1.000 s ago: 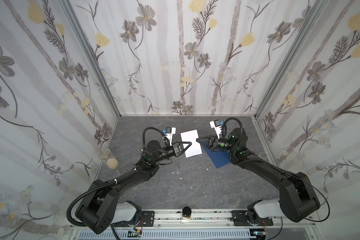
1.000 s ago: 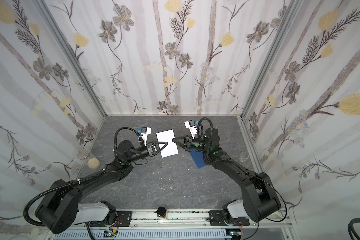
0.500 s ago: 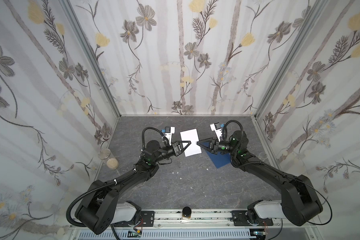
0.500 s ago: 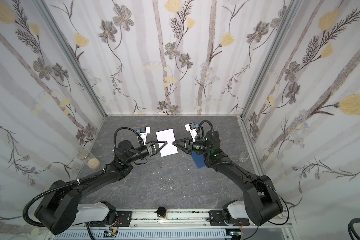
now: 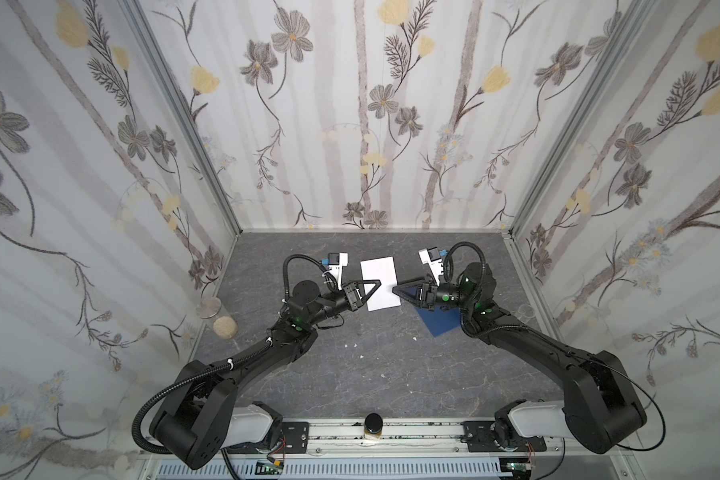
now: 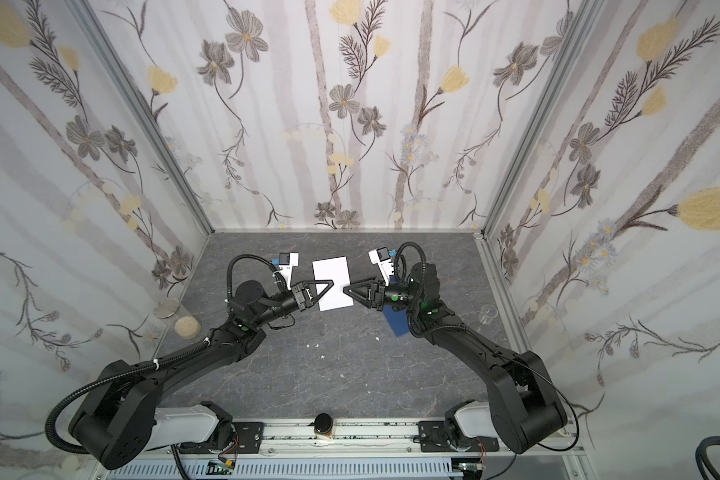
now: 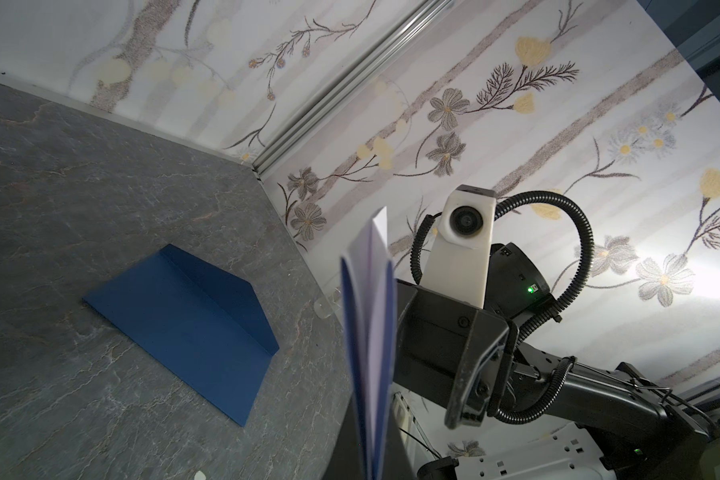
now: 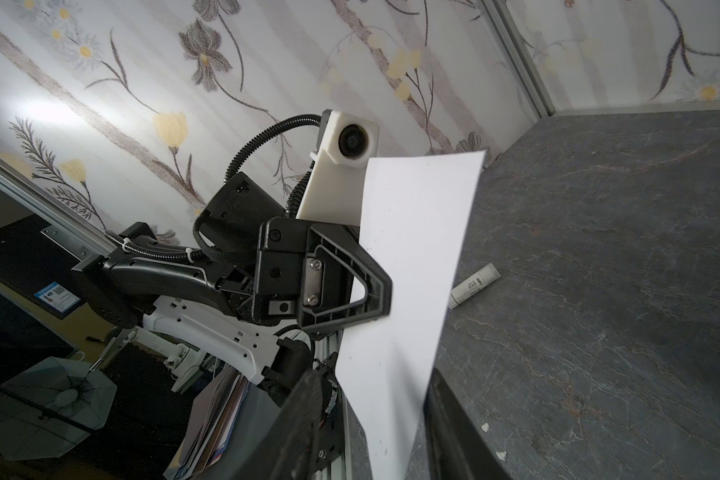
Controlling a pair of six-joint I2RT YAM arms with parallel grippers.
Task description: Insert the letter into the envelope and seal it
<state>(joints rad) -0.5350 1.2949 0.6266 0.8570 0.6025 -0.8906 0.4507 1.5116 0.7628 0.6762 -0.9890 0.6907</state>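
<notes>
Folded white letter (image 5: 381,277) aloft — dark blue envelope (image 5: 441,325) flat nearby, flap open

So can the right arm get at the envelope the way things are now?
Probably yes. The envelope lies flat and uncovered just below the right gripper, whose jaws are open. They straddle the letter, which the left gripper holds up, so the right arm would need to back away first.
</notes>
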